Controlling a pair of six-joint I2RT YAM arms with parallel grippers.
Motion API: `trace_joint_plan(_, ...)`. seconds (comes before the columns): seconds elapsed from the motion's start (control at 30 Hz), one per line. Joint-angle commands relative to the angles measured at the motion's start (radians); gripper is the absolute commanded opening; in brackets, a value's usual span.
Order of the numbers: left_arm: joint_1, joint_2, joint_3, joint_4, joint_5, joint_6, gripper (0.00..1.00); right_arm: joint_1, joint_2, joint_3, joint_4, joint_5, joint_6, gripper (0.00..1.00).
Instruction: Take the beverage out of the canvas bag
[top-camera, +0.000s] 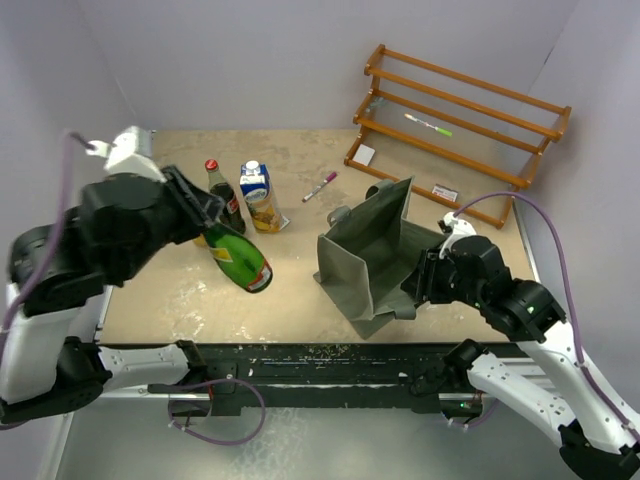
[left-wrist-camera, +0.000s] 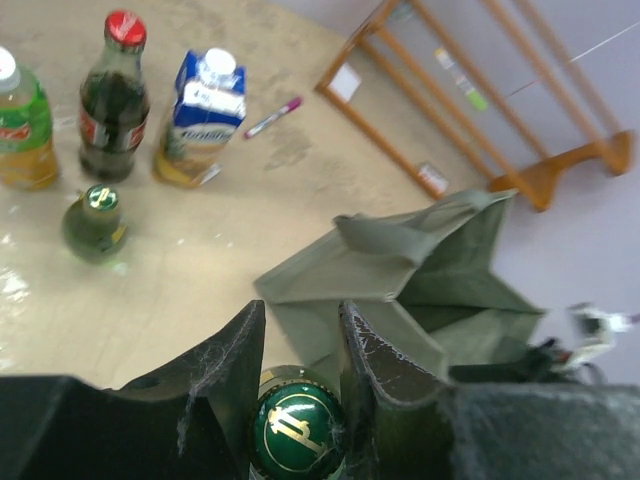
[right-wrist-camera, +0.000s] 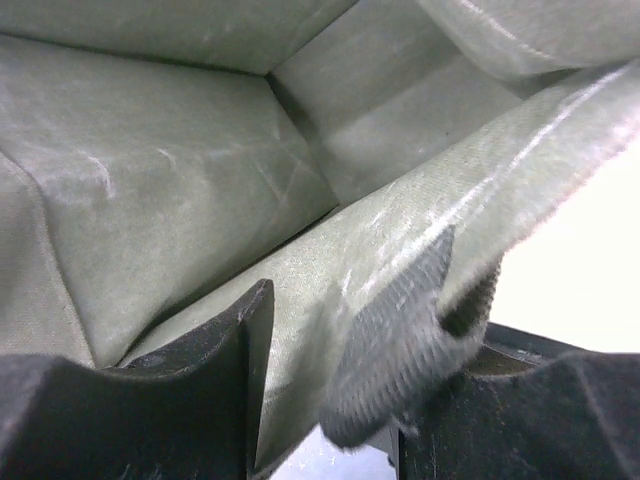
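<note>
The canvas bag (top-camera: 372, 255) is grey-green and stands open at the table's right-centre. It also shows in the left wrist view (left-wrist-camera: 405, 265). My left gripper (top-camera: 205, 228) is shut on the neck of a dark green glass bottle (top-camera: 242, 262). The bottle hangs tilted over the table, left of the bag and outside it. Its green and gold cap (left-wrist-camera: 297, 432) sits between my left gripper's (left-wrist-camera: 300, 395) fingers. My right gripper (top-camera: 425, 275) is part open around the bag's right wall (right-wrist-camera: 330, 270). In the right wrist view (right-wrist-camera: 320, 400) a woven strap covers one finger.
A cola bottle (top-camera: 222, 195) and a drink carton (top-camera: 260, 197) stand at the back left. A yellow-green bottle (left-wrist-camera: 22, 125) and a small green bottle (left-wrist-camera: 95, 222) stand near them. A pink marker (top-camera: 320, 186) lies mid-table. A wooden rack (top-camera: 460, 120) stands at the back right.
</note>
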Motion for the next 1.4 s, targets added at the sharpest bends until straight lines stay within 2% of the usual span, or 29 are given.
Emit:
trace_joint_plan(0.0, 0.004, 0.07, -0.109, 0.14, -0.011, -0.035, 0.0, 0.002, -0.008, 0.085, -0.043, 0.064, 0.019, 0.48)
trace_joint_plan(0.13, 0.003, 0.149, -0.203, 0.145, -0.006, -0.09, 0.0, 0.003, -0.023, 0.096, -0.057, 0.071, 0.049, 0.48)
trace_joint_plan(0.27, 0.015, 0.167, -0.383, 0.319, -0.055, -0.009, 0.0, 0.003, -0.034, 0.103, -0.069, 0.09, 0.083, 0.48)
trace_joint_plan(0.4, 0.087, 0.186, -0.541, 0.544, -0.024, 0.11, 0.0, 0.003, -0.043, 0.127, -0.087, 0.117, 0.098, 0.48)
trace_joint_plan(0.73, 0.241, 0.341, -0.643, 0.776, -0.002, 0.31, 0.0, 0.003, -0.065, 0.216, -0.151, 0.239, 0.106, 0.54)
trace_joint_plan(0.77, 0.251, 0.35, -0.655, 0.802, -0.001, 0.33, 0.0, 0.002, -0.07, 0.218, -0.153, 0.243, 0.109, 0.55)
trace_joint_plan(0.9, 0.281, 0.357, -0.725, 0.903, -0.011, 0.422, 0.0, 0.002, -0.09, 0.232, -0.154, 0.245, 0.118, 0.74)
trace_joint_plan(1.03, 0.317, 0.348, -0.779, 0.966, 0.035, 0.456, 0.0, 0.002, -0.113, 0.25, -0.138, 0.272, 0.111, 0.86)
trace_joint_plan(1.1, 0.322, 0.346, -0.791, 0.966, 0.039, 0.456, 0.0, 0.002, -0.119, 0.264, -0.117, 0.28, 0.104, 0.99)
trace_joint_plan(1.33, 0.326, 0.304, -0.887, 1.011, 0.038, 0.456, 0.0, 0.003, -0.067, 0.333, -0.088, 0.297, 0.141, 1.0)
trace_joint_plan(1.37, 0.328, 0.298, -0.898, 1.017, 0.037, 0.455, 0.03, 0.003, -0.057, 0.341, -0.082, 0.288, 0.13, 1.0)
